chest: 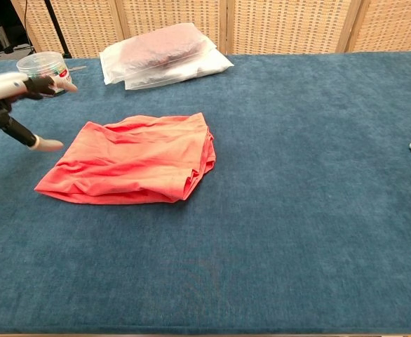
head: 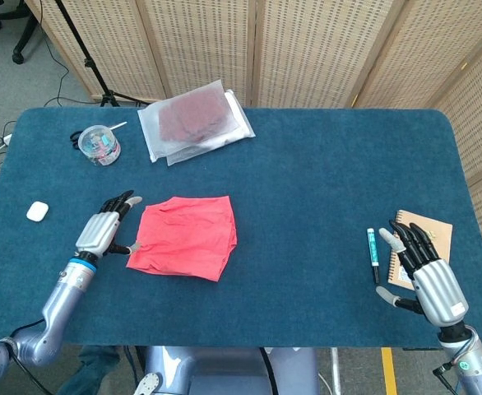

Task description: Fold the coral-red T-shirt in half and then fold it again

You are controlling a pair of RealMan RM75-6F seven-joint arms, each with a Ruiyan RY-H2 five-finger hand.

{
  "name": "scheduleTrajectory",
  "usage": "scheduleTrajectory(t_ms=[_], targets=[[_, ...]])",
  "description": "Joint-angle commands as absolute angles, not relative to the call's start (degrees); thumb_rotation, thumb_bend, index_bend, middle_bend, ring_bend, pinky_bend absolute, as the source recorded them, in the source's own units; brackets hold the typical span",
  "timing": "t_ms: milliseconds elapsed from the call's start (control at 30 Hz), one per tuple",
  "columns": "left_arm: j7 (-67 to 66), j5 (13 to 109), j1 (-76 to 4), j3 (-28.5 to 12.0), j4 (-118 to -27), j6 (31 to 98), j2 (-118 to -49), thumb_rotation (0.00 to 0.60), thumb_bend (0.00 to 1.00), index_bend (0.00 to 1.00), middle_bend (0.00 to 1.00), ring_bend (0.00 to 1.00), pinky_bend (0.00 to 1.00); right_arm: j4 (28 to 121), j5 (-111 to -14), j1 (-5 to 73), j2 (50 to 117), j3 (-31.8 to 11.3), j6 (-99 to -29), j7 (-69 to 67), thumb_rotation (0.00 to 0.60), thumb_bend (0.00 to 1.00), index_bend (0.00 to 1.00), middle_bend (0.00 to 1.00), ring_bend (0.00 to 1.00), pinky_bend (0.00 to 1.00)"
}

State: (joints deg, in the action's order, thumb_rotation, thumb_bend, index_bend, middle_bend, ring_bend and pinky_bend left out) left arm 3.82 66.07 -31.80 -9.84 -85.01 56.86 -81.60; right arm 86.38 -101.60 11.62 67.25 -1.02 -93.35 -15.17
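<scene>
The coral-red T-shirt (head: 186, 237) lies folded into a small rumpled rectangle on the blue table, left of centre; in the chest view the T-shirt (chest: 132, 159) shows its stacked layers along its right edge. My left hand (head: 104, 231) hovers just left of the shirt, fingers spread, holding nothing; in the chest view the left hand (chest: 19, 105) is raised clear of the cloth at the left edge. My right hand (head: 426, 270) hovers open near the table's front right, far from the shirt.
A clear bag with dark red cloth (head: 195, 119) lies at the back. A round plastic tub (head: 99, 145) stands at the back left, a small white case (head: 36, 211) at the left edge. A pen (head: 372, 252) and a brown notebook (head: 428, 234) lie beside my right hand.
</scene>
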Motion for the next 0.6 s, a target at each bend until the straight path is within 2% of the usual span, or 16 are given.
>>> scheduleTrajectory(t_ms=[33,267,600], targets=[[3.8,67.5,-30.4,-10.4,-88.2,59.6,-78.6,0.6,0.2,0.0,0.0,0.0,0.0,86.4,-101.6,11.6,67.2,-1.0,-93.5,-15.2,0.6,0.0,0.0,0.0,0.0,0.0],[1.0,73.1,-24.8,-8.5,-94.2,70.0,-72.1,0.6,0.15,0.0,0.0,0.0,0.0,86.6,-101.5,11.3,66.9,-1.3,-94.2,-15.4,0.6,0.0,0.0,0.0,0.0,0.0],[-0.2,77.6,-14.1,-3.7,-99.3,83.7,-66.9,0.6,0.14,0.0,0.0,0.0,0.0,86.3,-100.3,10.7,66.5,-2.5,-95.9,-15.5,0.6,0.0,0.0,0.0,0.0,0.0]])
